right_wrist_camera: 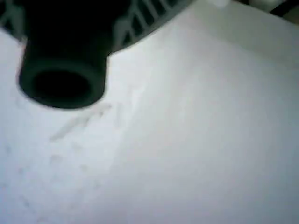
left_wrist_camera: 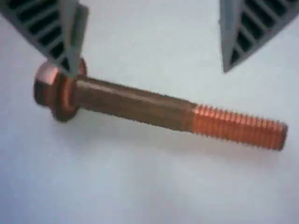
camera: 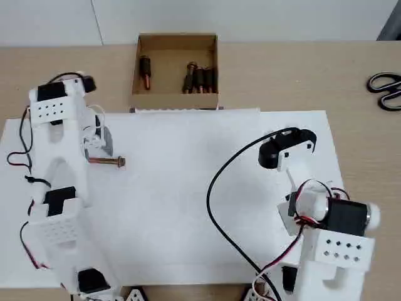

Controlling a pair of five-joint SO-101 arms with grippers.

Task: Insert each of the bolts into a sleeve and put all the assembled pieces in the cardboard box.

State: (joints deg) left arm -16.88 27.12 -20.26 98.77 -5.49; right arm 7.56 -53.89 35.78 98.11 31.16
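Note:
A copper-coloured bolt lies flat on the white sheet; in the high view the bolt is at the sheet's left side. My left gripper hangs open just over it, one fingertip by the bolt's head, the other apart above the threaded end. From above, the left gripper is just behind the bolt. My right gripper is over the sheet's right part, shut on a black sleeve whose open bore faces the camera just above the sheet.
The cardboard box stands behind the sheet and holds several bolts in sleeves, plus one more at its left. Scissors lie at the table's far right. A black cable loops over the sheet.

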